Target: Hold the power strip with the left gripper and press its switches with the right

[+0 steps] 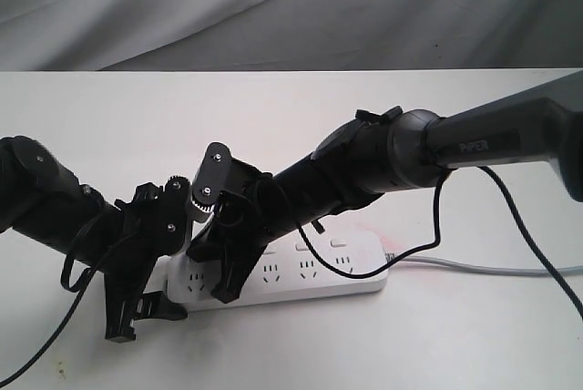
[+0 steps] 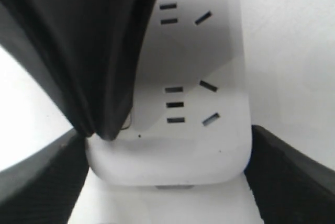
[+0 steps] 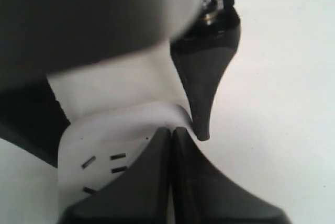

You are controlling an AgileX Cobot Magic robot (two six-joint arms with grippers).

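A loose black cable [image 1: 438, 212] droops across the power strip [image 1: 319, 285]. The left gripper [image 1: 143, 321] clamps the strip's end between its jaws. Just beside them the right gripper [image 1: 224, 295], jaws closed together and empty, is low beside the strip.

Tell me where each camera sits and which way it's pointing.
Exterior view: off the arms, facing across the table at both arms over the power strip; left hand and right hand show.
Left wrist view: on the left arm, looking down on the strip's end between its own fingers.
Right wrist view: on the right arm, looking past its own shut fingers at that end.
Shared: both wrist views see that end and the other arm's hand.
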